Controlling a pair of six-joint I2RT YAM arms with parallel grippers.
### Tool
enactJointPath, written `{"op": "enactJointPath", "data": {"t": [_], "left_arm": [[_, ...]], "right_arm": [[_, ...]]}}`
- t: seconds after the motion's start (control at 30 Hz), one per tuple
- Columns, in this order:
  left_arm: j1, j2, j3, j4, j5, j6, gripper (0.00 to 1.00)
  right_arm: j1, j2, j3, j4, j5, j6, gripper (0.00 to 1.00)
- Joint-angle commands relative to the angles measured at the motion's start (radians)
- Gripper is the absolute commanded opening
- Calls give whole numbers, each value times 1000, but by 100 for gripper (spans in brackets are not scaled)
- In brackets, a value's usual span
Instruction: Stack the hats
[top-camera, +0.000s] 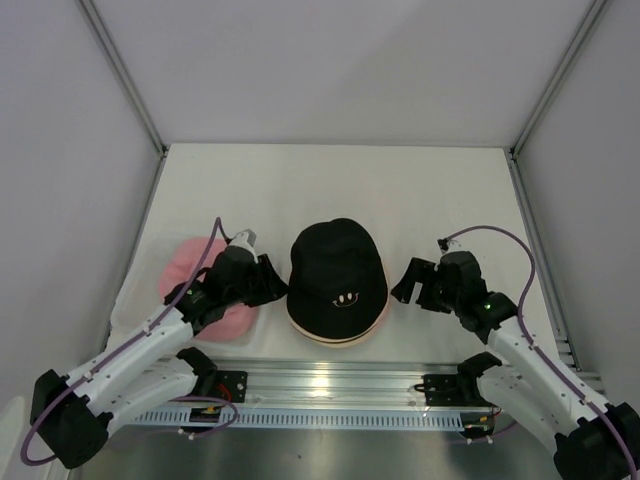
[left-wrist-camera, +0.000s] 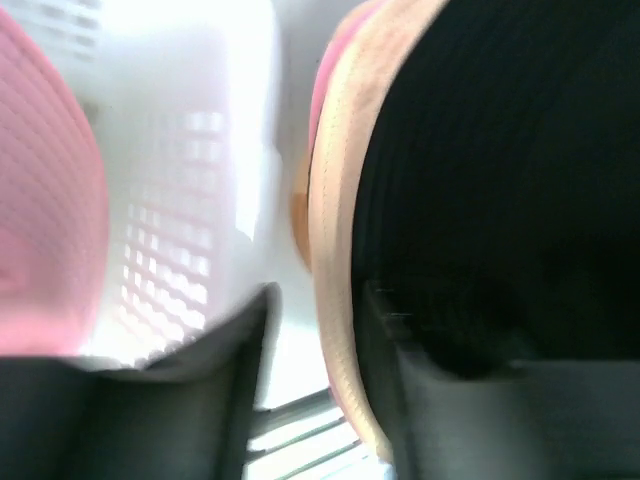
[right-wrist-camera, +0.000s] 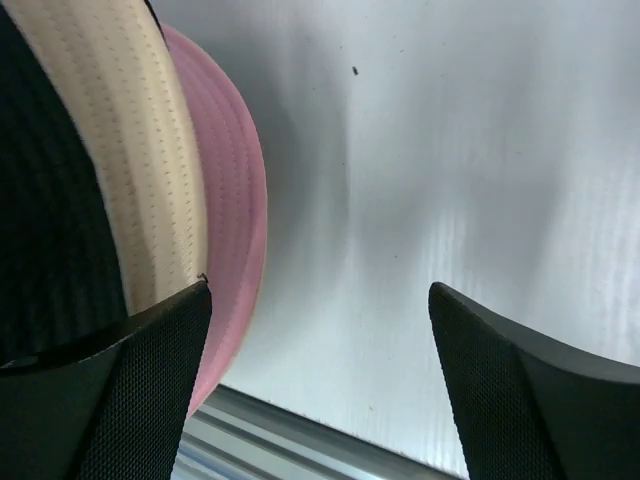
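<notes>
- The left pincer (top-camera: 272, 283) is released: its fingers stand apart with nothing gripped.
- The right pincer (top-camera: 403, 285) is released too, spread wide over bare table (right-wrist-camera: 450, 150).
- Between the two pincers sits a pile. A black hat (top-camera: 337, 270) is on top, a cream hat (right-wrist-camera: 150, 150) is under it, and a pink brim (right-wrist-camera: 235, 200) shows lowest.
- The pile is just to the right of the left pincer. In the left wrist view the cream brim runs close along the inner side of the right finger (left-wrist-camera: 480, 410). I cannot tell whether they touch.
- The pile is just to the left of the right pincer. The brims pass beside its left finger (right-wrist-camera: 120, 390), not into the gap.
- A loose pink hat (top-camera: 190, 265) lies on the far side of the left pincer, partly under that arm. It is near the pile but apart from it.
- The loose hat is likely the one left to stack.
- The hats look soft, light and floppy, so a lifted one will probably sag and fold. They do not look fragile, and the cloth should not slip in a pinch.
- The best hold is probably the brim edge nearest the left pincer, pinched through one layer.
- A brim hold lets the crown hang, so the hat would need to be carried high enough to clear the black hat without dragging the pile askew.
</notes>
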Motion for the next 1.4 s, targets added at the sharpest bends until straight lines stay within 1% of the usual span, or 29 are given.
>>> {"op": "enactJointPath", "data": {"t": [0.0, 0.07, 0.1, 0.13, 0.17, 0.2, 0.23, 0.27, 0.3, 0.33, 0.43, 0.47, 0.53, 0.57, 0.6, 0.63, 0.67, 0.8, 0.87, 0.9, 0.93, 1.0, 1.1, 1.13, 1.17, 1.2, 1.23, 1.33, 1.37], "left_arm": [[-2, -72, 121, -266, -85, 112, 56], [-2, -125, 210, -316, -113, 126, 83], [0, -149, 235, -333, -148, 135, 88], [1, -189, 307, -355, -172, 138, 92], [7, -204, 335, -381, -197, 146, 98], [11, -217, 361, -440, -265, 147, 99], [14, -235, 440, -476, -304, 147, 99], [27, -235, 465, -516, -344, 149, 100], [37, -231, 490, -609, -388, 147, 99], [47, -225, 532, -652, -478, 144, 99], [122, -183, 571, -769, -580, 150, 100], [174, -157, 564, -783, -585, 159, 99], [227, -136, 524, -783, -591, 164, 99], [286, -116, 460, -772, -585, 160, 99], [322, -108, 435, -753, -565, 163, 100], [363, -100, 413, -705, -491, 172, 99], [439, -88, 390, -676, -449, 179, 99], [586, -83, 314, -590, -341, 158, 98], [627, -90, 271, -570, -302, 132, 94], [629, -96, 263, -564, -292, 124, 93], [627, -109, 229, -555, -289, 120, 88], [627, -117, 203, -524, -289, 110, 83], [629, -105, 195, -504, -268, 110, 64], [627, -100, 191, -495, -262, 115, 44], [629, -94, 183, -487, -260, 117, 29], [629, -91, 177, -484, -260, 115, 10], [627, -90, 179, -488, -264, 112, 1], [629, -120, 229, -516, -264, 136, 1], [629, -154, 305, -527, -261, 171, 1]], "right_arm": [[-1, -33, 176, -155, 88, -69, 93], [-5, -24, 244, -201, 144, -69, 94], [-8, -6, 312, -214, 157, -69, 94], [-11, 3, 345, -224, 167, -78, 94], [-13, 13, 374, -240, 171, -80, 94], [-16, 25, 424, -244, 175, -84, 95], [-16, 30, 446, -251, 190, -90, 95], [-17, 33, 465, -260, 198, -93, 95], [-19, 33, 482, -261, 201, -101, 95], [-20, 31, 505, -260, 203, -107, 95], [-25, 24, 526, -248, 200, -122, 96], [-25, 22, 528, -235, 192, -122, 96], [-27, 19, 526, -223, 163, -118, 96], [-27, 22, 523, -211, 157, -112, 96], [-28, 24, 520, -199, 148, -110, 96], [-30, 25, 514, -177, 142, -107, 96], [-31, 34, 515, -168, 135, -103, 96], [-36, 69, 540, -120, 83, -101, 97], [-36, 82, 545, -103, 65, -103, 97], [-37, 92, 549, -105, 59, -103, 97], [-36, 96, 549, -103, 56, -103, 97], [-39, 99, 540, -103, 53, -99, 97], [-37, 96, 532, -100, 46, -93, 97], [-39, 94, 531, -100, 46, -92, 97], [-39, 94, 532, -99, 46, -90, 97], [-37, 94, 534, -97, 49, -90, 97], [-40, 93, 541, -96, 49, -89, 97], [-42, 94, 560, -96, 51, -90, 97], [-43, 97, 566, -96, 53, -90, 97]]}}
